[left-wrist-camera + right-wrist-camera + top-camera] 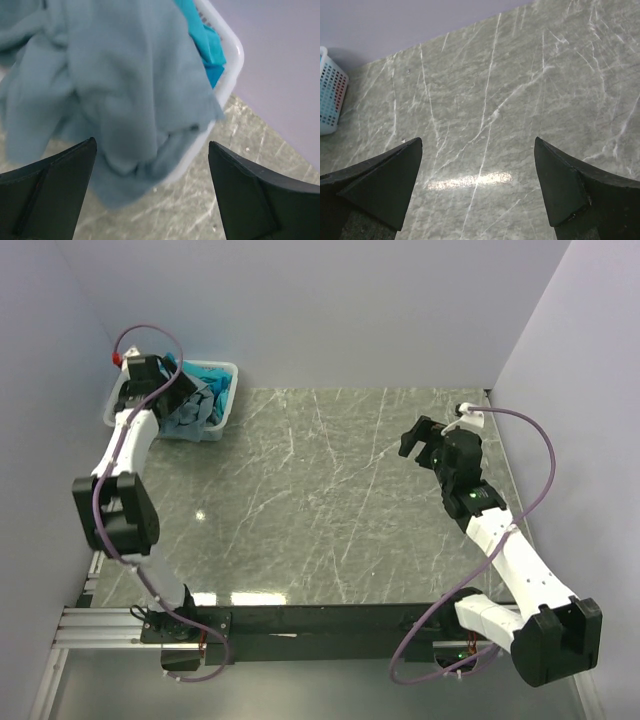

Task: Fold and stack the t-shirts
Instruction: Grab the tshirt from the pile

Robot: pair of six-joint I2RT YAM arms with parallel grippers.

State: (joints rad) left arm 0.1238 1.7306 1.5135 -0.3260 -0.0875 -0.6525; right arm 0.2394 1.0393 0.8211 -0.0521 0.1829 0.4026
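The grey-blue t-shirt (125, 85) lies crumpled in the white basket (233, 55) at the far left corner of the table (320, 510). It is bunched so thoroughly that neither neck nor hem can be made out and no clear long axis shows. Its bulk spills from inside the basket over the rim, and in the left wrist view a hanging fold reaches down towards the marble-patterned table top. Behind it, deeper in the basket, a turquoise t-shirt (207, 47) is also wadded up, showing only as a bright strip against the basket wall. The left gripper (151, 150) hangs directly over this heap, its two dark fingers spread wide to either side of the grey-blue cloth and closed on nothing. Whether the tips brush the fabric cannot be told. The left arm rises from its base at the near left edge, bends at a black elbow joint, and sends its white forearm away towards the far left corner, with the wrist tipped down over the basket. The right gripper (478, 145) is well apart from the shirts, held above the bare right half of the table with its jaws likewise spread wide and empty. The right arm folds back at a black elbow by the near right corner, and its white forearm slants up and inwards.
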